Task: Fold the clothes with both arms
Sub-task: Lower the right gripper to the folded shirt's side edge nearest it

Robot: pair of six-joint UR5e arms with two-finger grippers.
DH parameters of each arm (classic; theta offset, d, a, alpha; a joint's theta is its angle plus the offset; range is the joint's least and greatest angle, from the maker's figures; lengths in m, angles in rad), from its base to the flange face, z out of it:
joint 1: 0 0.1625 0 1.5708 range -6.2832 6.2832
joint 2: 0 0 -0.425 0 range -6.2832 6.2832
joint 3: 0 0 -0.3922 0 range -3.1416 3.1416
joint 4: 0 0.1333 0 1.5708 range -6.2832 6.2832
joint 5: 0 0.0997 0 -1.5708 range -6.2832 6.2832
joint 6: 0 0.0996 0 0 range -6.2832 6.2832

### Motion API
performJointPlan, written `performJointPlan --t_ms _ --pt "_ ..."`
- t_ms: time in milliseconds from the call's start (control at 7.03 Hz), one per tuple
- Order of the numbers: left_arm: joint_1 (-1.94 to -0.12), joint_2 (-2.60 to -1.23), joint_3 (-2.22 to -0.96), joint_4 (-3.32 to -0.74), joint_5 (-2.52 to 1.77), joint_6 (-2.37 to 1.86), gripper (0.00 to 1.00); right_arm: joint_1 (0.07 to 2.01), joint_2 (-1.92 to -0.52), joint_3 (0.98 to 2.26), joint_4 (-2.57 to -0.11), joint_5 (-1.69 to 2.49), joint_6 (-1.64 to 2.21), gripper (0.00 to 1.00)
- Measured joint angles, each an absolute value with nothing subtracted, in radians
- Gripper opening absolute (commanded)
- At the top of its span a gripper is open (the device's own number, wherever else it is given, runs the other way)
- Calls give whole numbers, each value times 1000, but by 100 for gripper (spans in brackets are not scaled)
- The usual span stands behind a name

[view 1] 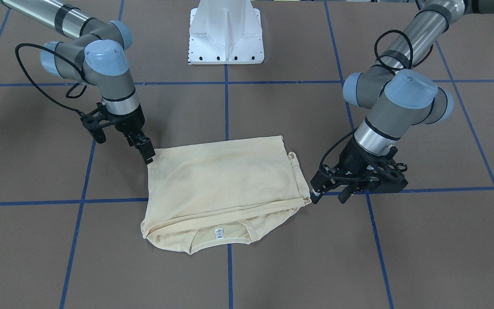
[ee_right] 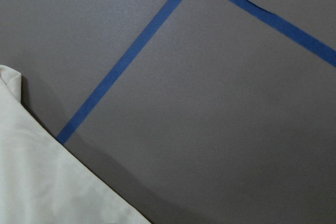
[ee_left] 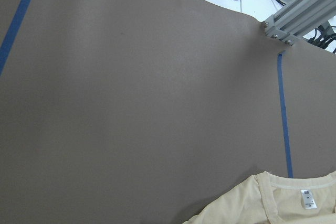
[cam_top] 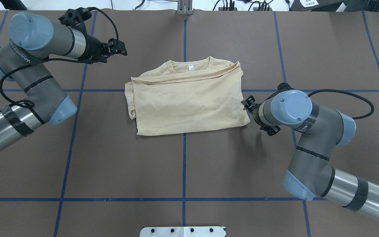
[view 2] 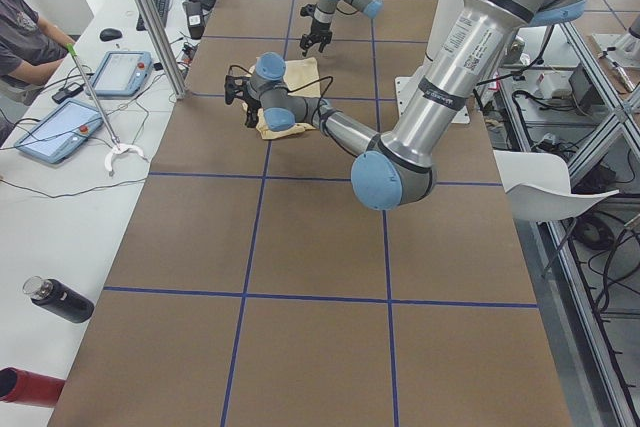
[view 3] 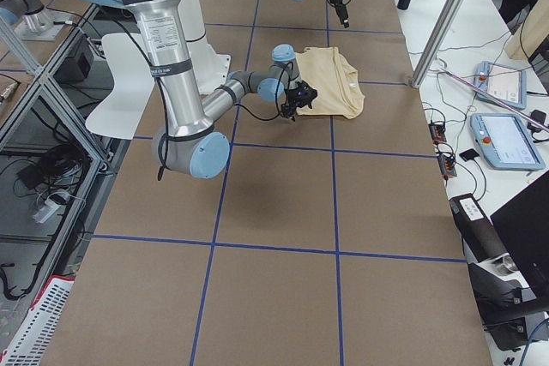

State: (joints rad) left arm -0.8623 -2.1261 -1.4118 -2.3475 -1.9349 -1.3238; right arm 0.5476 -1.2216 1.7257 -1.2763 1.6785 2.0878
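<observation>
T-shirt (view 1: 225,180) lies folded on the table (view 1: 358,257). Front-facing: right fingers (view 1: 147,151) touch its 10 o'clock corner and left fingers (view 1: 318,191) sit near its 4 o'clock corner; I cannot tell either pair's opening or hold. Overhead: neck label (cam_top: 191,67) at 12 o'clock, left fingers apart at 10 o'clock.

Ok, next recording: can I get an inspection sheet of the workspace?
Surface: brown table, blue tape grid, flat.
Job's things: shirt folded, flat, centred, neck label up.
Clutter: nothing seen on the table.
Tools: left tool open, apart from the shirt; right tool at a shirt corner, grip cannot be told.
Cables: black cable looped at each wrist, off the shirt.
Surroundings: white base; desk with pendants, bottle, person.
</observation>
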Motion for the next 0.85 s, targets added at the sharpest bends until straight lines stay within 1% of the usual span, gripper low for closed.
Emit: performJointPlan --t_ms 142,284,427,569,853 --pt "-862 -2126 -1413 -2347 -1935 -1324 89 543 -1216 1716 -1276 1679 2095 84" --pt "-862 -2125 -1415 -2347 -1934 -1324 89 540 -1214 1711 -1276 1679 2098 49" --pt "-863 -2124 -1417 -2347 -1933 -1324 89 537 -1213 1709 -1276 1679 2101 7" --pt "-863 -2123 -1419 -2347 -1933 -1324 89 536 -1212 1709 -1276 1679 2104 0" --pt "-862 -2121 -1420 -2347 -1934 -1324 89 535 -1212 1713 -1276 1685 2109 0"
